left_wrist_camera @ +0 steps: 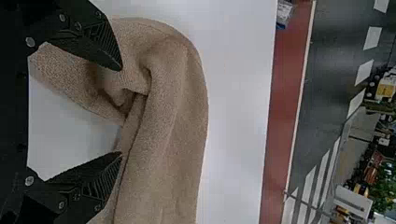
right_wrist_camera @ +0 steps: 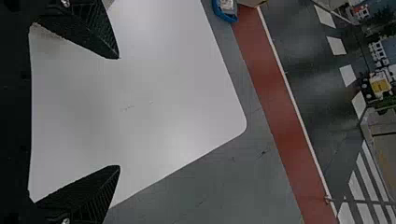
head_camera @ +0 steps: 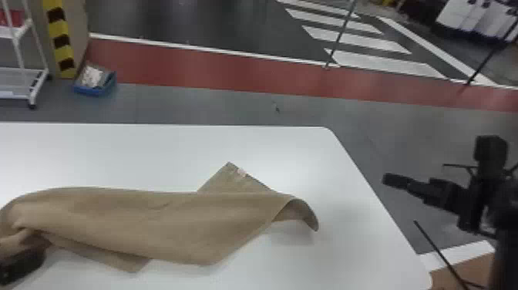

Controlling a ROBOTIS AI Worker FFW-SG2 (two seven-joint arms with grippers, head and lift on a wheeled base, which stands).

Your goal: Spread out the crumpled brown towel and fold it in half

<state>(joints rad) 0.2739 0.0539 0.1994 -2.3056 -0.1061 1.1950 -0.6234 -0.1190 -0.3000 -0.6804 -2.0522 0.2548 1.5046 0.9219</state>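
A red floor strip [head_camera: 192,65] is running beyond the white table [head_camera: 231,146], where the brown towel [head_camera: 154,220] is lying rumpled, its long axis running left to right, its curled end pointing right, one corner pointing away. The left gripper [head_camera: 23,264], fingers spread wide, is hovering empty at the bunched left end; the right gripper [head_camera: 397,180] is hovering towards the right, likewise spread and empty.

Head camera faces downward; nearer wrist cameras share its table [head_camera: 347,216].
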